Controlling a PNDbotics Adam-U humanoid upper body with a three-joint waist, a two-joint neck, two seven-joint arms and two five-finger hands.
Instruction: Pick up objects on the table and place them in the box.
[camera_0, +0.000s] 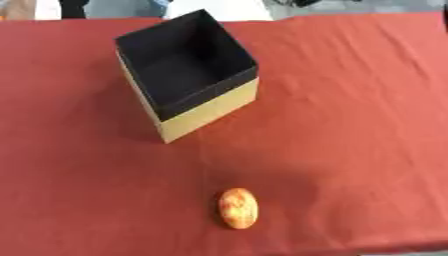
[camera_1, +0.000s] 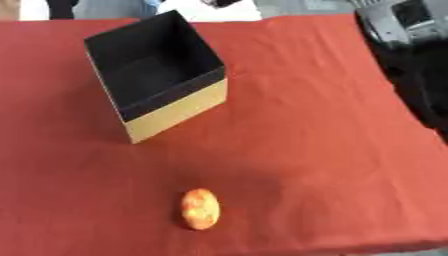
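An orange, mottled, egg-shaped object (camera_0: 237, 208) lies on the red tablecloth near the front edge, a little right of centre. Behind it and to the left stands an open square box (camera_0: 206, 111) with tan outer walls and a black inside; nothing shows in it. A black and silver part of my right arm (camera_1: 405, 47) shows along the upper right edge of the right eye view, well away from both things. No hand can be made out there. My left hand shows in neither view.
The red cloth (camera_0: 350, 125) covers the whole table, with open cloth on the right half and between the box and the object. The table's front edge (camera_0: 385, 250) runs just below the object. People stand beyond the far edge.
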